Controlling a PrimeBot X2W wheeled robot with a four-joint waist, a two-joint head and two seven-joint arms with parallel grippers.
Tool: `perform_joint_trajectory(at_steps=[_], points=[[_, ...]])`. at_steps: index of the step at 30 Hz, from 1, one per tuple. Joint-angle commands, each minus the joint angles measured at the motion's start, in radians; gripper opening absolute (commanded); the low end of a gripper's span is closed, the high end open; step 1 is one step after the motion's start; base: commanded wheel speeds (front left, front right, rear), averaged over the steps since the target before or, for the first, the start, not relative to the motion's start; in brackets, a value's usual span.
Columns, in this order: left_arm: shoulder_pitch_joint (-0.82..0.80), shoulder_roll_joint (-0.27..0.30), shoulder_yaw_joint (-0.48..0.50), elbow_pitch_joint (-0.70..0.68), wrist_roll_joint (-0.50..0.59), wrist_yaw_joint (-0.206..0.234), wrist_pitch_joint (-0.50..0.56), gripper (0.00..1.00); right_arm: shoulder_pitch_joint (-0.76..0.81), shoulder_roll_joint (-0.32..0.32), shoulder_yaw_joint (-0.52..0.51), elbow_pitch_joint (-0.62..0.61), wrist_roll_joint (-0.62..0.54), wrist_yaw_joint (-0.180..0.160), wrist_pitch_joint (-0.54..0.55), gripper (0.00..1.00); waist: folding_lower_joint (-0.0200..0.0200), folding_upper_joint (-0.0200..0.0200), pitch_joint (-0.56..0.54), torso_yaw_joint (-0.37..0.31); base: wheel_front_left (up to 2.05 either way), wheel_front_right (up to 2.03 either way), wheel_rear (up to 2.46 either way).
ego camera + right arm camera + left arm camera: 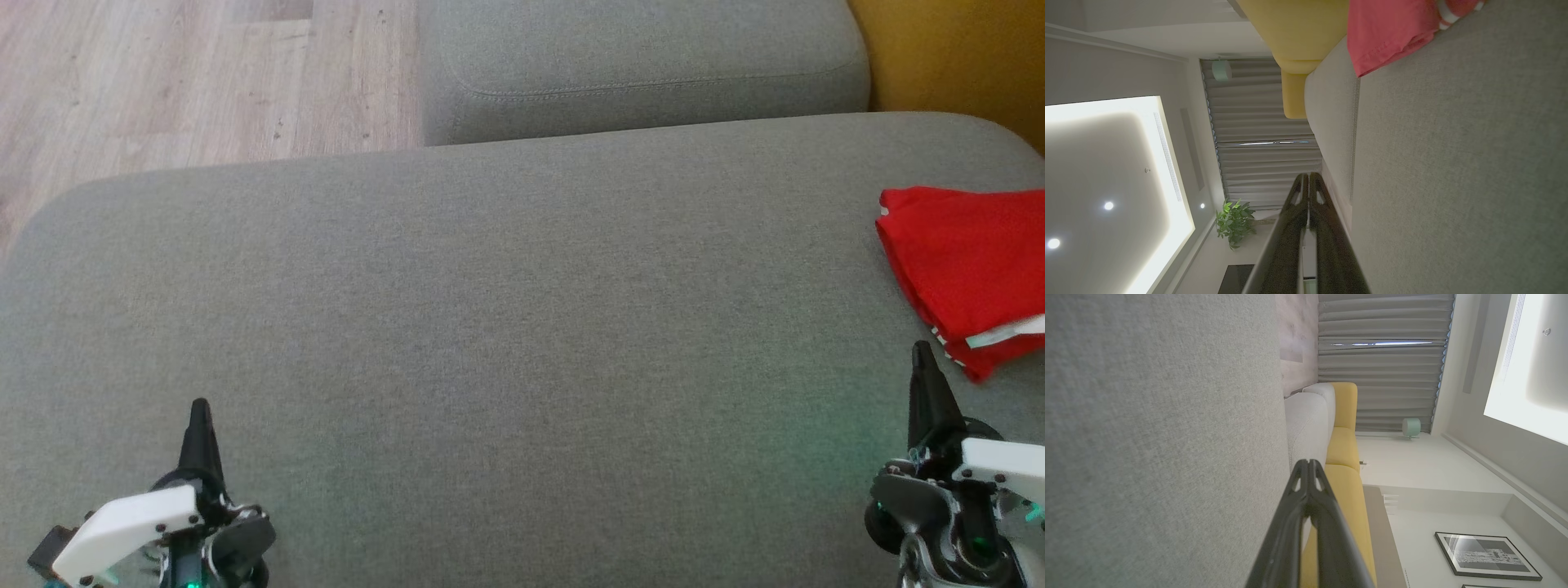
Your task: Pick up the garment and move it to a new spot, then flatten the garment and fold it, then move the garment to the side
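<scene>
A folded red garment (967, 265) with a white strip at its near corner lies at the right edge of the grey cushion (506, 327); the picture's border cuts it off. It also appears at the top of the right wrist view as a red garment (1388, 28). My right gripper (922, 351) is shut and empty, its tip just left of the garment's near corner, apart from it. Its fingertips (1308, 176) meet in the right wrist view. My left gripper (199, 406) is shut and empty over the cushion's near left; its fingertips (1308, 462) are pressed together.
A second grey cushion (645, 65) lies behind the first. Wooden floor (196, 82) is at the far left. A yellow sofa part (955, 57) stands at the far right. The broad middle of the near cushion is bare fabric.
</scene>
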Motion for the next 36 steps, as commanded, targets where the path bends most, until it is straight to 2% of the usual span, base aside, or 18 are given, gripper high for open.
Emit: perform_joint_trajectory(at_steps=[1,36], points=[[-0.050,0.004,0.040,-0.027,0.015,-0.007,0.005,0.00,-0.049,-0.005,0.020,-0.031,-0.007,0.008,0.004,0.00,0.0000,0.0000,0.000,0.000,0.00,0.00,0.00],[-0.050,0.003,0.042,-0.027,0.017,-0.007,0.007,0.00,-0.049,-0.004,0.019,-0.031,-0.009,0.008,0.006,0.00,0.0000,0.0000,0.000,0.000,0.00,0.00,0.00]])
